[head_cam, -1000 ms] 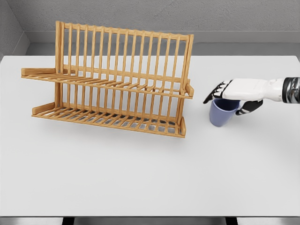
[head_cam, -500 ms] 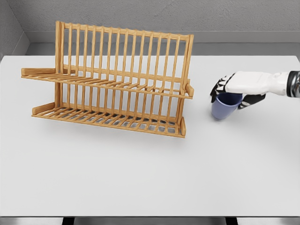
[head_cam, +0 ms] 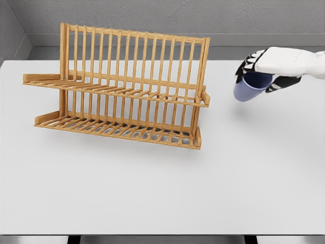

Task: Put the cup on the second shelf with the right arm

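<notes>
Right hand (head_cam: 264,68) fingers curled round rim of blue plastic cup (head_cam: 247,87), airborne right of two-tier wooden slatted rack (head_cam: 122,86); carry level, clear end post before upper shelf

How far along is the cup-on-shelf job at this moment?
Done: the right hand has grasped the blue cup and holds it above the white table. In hand: carrying it. Left: setting it on the upper shelf of the wooden two-tier rack, which holds nothing yet.
</notes>
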### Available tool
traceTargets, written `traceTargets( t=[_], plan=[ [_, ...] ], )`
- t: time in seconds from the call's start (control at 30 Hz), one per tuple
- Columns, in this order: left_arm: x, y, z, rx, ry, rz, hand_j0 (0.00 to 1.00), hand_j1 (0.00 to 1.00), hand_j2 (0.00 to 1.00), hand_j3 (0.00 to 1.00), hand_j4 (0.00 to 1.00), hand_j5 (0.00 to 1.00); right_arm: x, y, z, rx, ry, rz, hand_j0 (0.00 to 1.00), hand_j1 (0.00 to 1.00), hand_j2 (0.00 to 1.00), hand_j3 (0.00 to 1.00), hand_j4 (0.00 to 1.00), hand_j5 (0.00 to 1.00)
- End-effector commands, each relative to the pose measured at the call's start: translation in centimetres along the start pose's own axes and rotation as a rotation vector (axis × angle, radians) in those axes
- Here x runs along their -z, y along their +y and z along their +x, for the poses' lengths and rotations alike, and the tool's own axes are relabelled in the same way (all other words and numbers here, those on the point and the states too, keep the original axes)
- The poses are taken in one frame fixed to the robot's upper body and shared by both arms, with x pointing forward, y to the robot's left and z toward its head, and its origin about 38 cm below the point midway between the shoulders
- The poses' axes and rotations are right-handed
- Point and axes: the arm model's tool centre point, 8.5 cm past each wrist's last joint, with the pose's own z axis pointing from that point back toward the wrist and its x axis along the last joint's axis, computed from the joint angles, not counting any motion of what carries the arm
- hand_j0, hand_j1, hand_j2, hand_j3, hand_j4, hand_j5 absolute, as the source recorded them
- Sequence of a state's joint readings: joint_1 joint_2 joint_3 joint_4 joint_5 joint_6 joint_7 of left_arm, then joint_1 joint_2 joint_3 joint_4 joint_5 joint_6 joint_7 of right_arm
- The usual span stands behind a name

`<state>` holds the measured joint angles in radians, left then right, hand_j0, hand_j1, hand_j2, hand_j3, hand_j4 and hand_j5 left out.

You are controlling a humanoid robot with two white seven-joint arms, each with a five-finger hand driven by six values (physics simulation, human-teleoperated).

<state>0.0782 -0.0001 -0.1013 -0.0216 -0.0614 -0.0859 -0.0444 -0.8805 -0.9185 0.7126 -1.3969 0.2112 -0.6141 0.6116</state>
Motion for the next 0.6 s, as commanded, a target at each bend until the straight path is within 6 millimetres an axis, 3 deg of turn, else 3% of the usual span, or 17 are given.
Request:
traceTargets(
  t=[0.0, 0.2, 0.57],
  plan=[
    [0.0, 0.0, 0.1, 0.000, -0.001, 0.000, 1.00, 1.00, 1.00, 1.00, 1.00, 1.00, -0.8, -1.1, -0.3, -0.003, 0.016, -0.039, 0.65, 0.65, 0.65, 0.65, 0.65, 0.65],
    [0.0, 0.0, 0.1, 0.000, -0.001, 0.000, 1.00, 1.00, 1.00, 1.00, 1.00, 1.00, -1.3, -2.3, -0.3, -0.019, 0.021, -0.071, 0.65, 0.65, 0.65, 0.65, 0.65, 0.65],
    [0.0, 0.0, 0.0, 0.000, 0.000, 0.000, 1.00, 1.00, 1.00, 1.00, 1.00, 1.00, 0.3, -4.5, 4.7, -0.135, -0.111, -0.099, 0.65, 0.65, 0.65, 0.65, 0.65, 0.65]
  ],
)
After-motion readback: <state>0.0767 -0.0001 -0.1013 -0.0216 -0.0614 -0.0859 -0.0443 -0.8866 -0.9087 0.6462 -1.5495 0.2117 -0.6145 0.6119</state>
